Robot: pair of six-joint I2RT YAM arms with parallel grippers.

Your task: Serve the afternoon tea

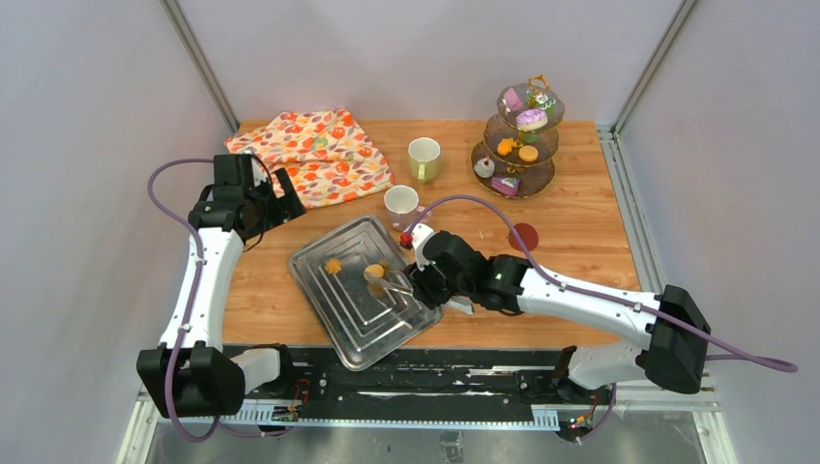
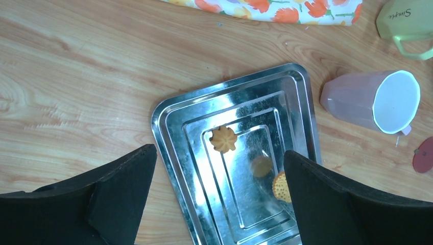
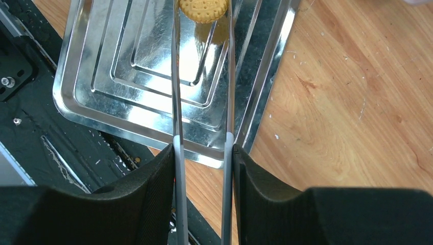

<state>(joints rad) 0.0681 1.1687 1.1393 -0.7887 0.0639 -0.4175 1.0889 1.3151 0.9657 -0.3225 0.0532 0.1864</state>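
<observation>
Right gripper [image 3: 203, 150] clamps the metal tongs [image 3: 176, 102], which pinch 1 round cookie [image 3: 203, 7] over the tray [image 3: 97, 81]; left gripper [image 2: 218, 154] gapes.

A wooden table [image 1: 580, 251] fills a small booth, its grain running from the left edge to the right edge. Plain pale grey panels close it in: a back wall [image 1: 425, 48], a left wall [image 1: 77, 145] and a right wall [image 1: 745, 145]. An aluminium post [image 1: 198, 63] rises at the back left corner and a second post [image 1: 658, 63] at the back right corner. A black rail [image 1: 435, 372] runs along the near edge, with a grey surface [image 1: 387, 447] below it (floor or plate, hard to tell). The light is soft and even. Close up, the wood shows pale scratches [image 3: 357, 107] and white specks.
</observation>
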